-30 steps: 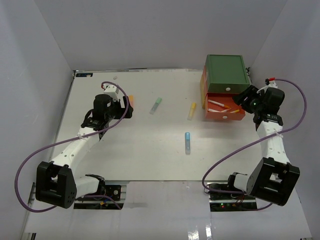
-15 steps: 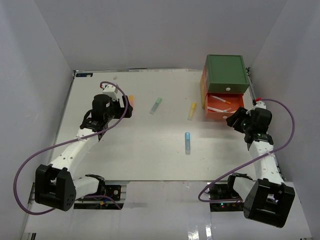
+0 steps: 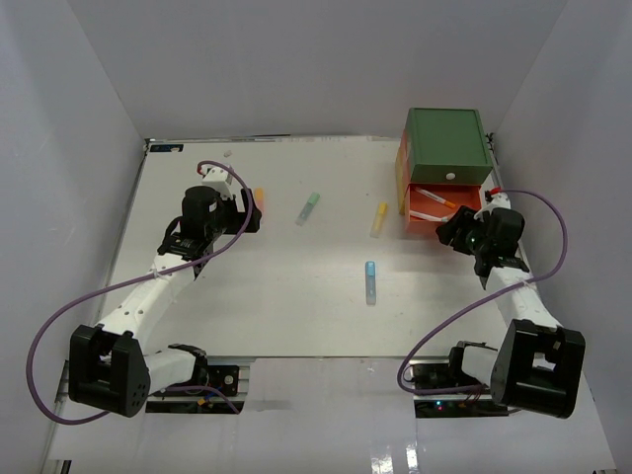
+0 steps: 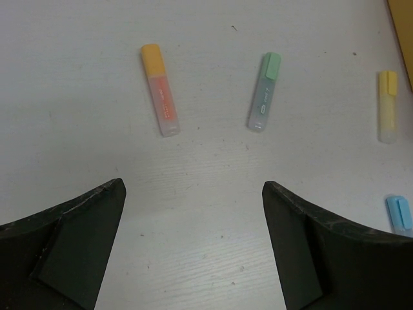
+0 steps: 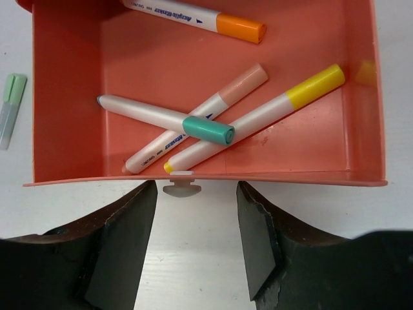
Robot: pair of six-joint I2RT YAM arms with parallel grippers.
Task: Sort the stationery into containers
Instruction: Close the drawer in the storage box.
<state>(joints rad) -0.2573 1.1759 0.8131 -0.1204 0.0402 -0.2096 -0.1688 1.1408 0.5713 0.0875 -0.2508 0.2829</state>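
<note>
The containers are a stack with a green box (image 3: 446,143) on top and an orange-red drawer (image 3: 427,205) pulled open below it; a yellow one shows at the stack's left side. The drawer (image 5: 64,97) holds several pens, among them orange-capped (image 5: 193,18), yellow-capped (image 5: 258,116) and teal-capped (image 5: 168,119) ones. My right gripper (image 3: 446,232) (image 5: 197,194) is open, with one finger on each side of the drawer's white knob (image 5: 181,189), not touching it. My left gripper (image 3: 247,215) (image 4: 193,194) is open and empty above the table, just short of an orange highlighter (image 4: 159,88) (image 3: 259,195).
A green highlighter (image 3: 308,207) (image 4: 264,92), a yellow highlighter (image 3: 379,218) (image 4: 387,105) and a blue highlighter (image 3: 370,281) (image 4: 400,213) lie loose on the white table. White walls stand on three sides; the drawer stack is at the back right.
My right arm has swung from the drawer's right side round to its front, bringing the open gripper up to the knob. The left arm has barely moved.
</note>
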